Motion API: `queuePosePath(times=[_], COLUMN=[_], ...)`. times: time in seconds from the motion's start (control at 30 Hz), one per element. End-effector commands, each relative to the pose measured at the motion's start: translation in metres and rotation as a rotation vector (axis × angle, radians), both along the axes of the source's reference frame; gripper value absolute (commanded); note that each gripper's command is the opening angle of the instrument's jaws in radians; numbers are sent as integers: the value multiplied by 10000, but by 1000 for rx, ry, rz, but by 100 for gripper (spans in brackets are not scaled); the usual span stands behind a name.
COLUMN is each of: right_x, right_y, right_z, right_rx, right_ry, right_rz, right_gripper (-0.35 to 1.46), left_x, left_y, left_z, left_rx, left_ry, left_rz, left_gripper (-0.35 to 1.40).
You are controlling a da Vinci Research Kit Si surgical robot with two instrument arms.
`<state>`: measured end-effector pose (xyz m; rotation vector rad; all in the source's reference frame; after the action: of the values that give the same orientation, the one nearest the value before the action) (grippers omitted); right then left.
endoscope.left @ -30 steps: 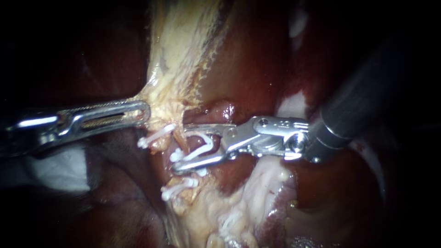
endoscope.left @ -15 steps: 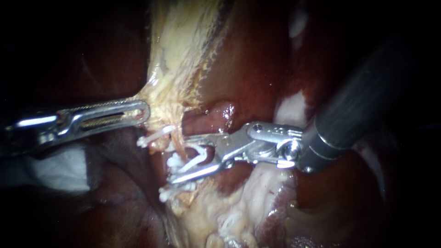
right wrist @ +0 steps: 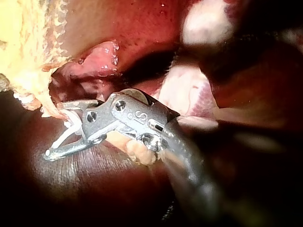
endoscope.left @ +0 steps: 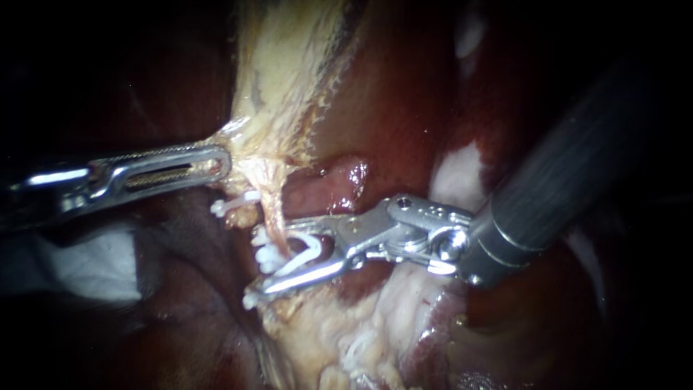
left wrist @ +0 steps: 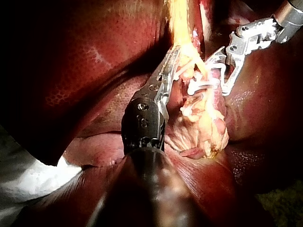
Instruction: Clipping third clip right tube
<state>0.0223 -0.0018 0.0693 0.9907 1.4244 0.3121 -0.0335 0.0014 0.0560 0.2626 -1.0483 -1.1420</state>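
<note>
A thin pale tube runs down from the yellowish gallbladder. It carries a white clip and a second white clip lower down. My right instrument straddles the tube with its jaws wide apart, and an open white clip sits between them, touching both. In the right wrist view, the right instrument shows that clip the same way. My left instrument is shut on the gallbladder's lower edge and holds it taut; the left instrument grips the same edge in the left wrist view.
Dark red liver lies behind and around the tube. A pink lump of tissue sits just above the right instrument's jaws. White gauze lies under the left instrument's shaft. Pale fatty tissue fills the lower middle.
My right instrument has slid left and down along the tube, clip still in its wide jaws. The left instrument has drawn the gallbladder edge slightly up and left.
</note>
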Motion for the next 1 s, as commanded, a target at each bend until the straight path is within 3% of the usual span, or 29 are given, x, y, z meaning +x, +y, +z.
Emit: queuePosePath(times=[0.03, 0.33, 0.6, 0.77, 1.0], right_x=[2, 13, 10, 7, 10], right_y=[0, 7, 34, 47, 50], right_z=[-2, -17, -40, -47, -45], right_rx=[3, 37, 74, 83, 99], right_ry=[10, 52, 98, 90, 66], right_rz=[-2, 20, 54, 74, 99], right_gripper=[56, 56, 55, 53, 48], left_x=[-1, -5, -8, -9, -11], left_y=[0, -3, -4, -4, -5], left_z=[0, 1, 2, 2, 3], left_rx=[0, -2, -3, -3, -4], left_ry=[1, 3, 5, 5, 6], left_rz=[-1, -4, -5, -6, -7], left_gripper=[-35, -35, -35, -35, -35])
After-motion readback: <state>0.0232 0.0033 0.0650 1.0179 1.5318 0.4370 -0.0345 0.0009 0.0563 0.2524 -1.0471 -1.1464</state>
